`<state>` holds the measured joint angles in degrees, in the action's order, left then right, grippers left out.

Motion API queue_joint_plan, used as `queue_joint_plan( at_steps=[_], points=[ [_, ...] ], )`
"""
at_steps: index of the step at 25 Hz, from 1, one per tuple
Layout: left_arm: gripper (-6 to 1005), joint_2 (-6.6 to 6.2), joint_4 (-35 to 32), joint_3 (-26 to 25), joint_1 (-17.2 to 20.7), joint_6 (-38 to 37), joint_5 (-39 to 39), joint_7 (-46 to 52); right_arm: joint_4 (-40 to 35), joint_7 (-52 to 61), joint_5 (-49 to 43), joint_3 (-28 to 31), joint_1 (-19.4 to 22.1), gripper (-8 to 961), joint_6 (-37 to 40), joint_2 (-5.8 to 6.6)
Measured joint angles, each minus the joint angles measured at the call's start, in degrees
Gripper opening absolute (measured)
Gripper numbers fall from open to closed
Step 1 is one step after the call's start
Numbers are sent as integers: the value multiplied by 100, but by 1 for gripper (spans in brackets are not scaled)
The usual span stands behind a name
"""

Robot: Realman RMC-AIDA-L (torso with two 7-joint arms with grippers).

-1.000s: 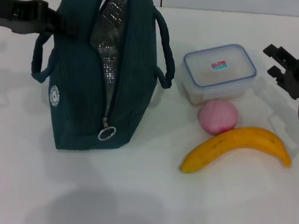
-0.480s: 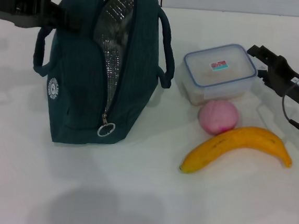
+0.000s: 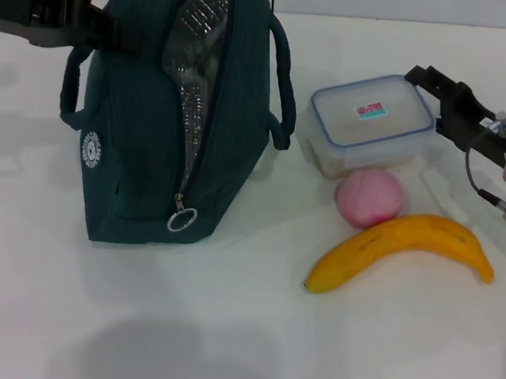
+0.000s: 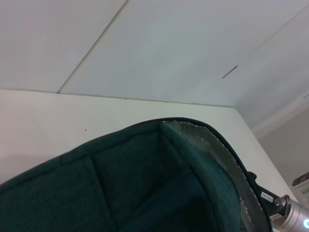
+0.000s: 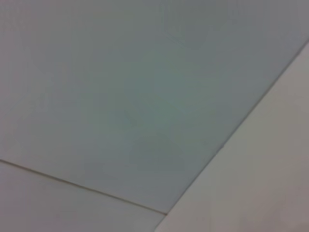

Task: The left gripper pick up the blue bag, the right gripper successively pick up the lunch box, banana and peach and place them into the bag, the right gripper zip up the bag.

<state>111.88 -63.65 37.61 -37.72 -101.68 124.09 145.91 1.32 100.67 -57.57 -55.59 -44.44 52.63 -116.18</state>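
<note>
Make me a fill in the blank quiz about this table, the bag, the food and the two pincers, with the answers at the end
1. The blue bag stands upright with its zip ____.
2. The peach sits between the lunch box and the ____.
3. The left pincer is at the bag's ____ side, near the top.
4. The right pincer hovers beside the ____, not yet holding it.

Missing words: open; banana; left; lunch box
</note>
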Motion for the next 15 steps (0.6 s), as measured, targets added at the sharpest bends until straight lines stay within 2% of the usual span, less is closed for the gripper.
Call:
queue_joint_plan(
  at_steps=[9,14,15],
  points=[
    [32,-13,2,0,2,0,1,-61,-45,4,0,-28,-47,767,-8,0],
    [32,-27,2,-2,3,-5,1,-67,-162,-45,0,-322,-16,767,-7,-1],
    [32,-29,2,-5,5,-10,1,-67,-237,-60,0,-405,21,740,-2,-1]
  ],
)
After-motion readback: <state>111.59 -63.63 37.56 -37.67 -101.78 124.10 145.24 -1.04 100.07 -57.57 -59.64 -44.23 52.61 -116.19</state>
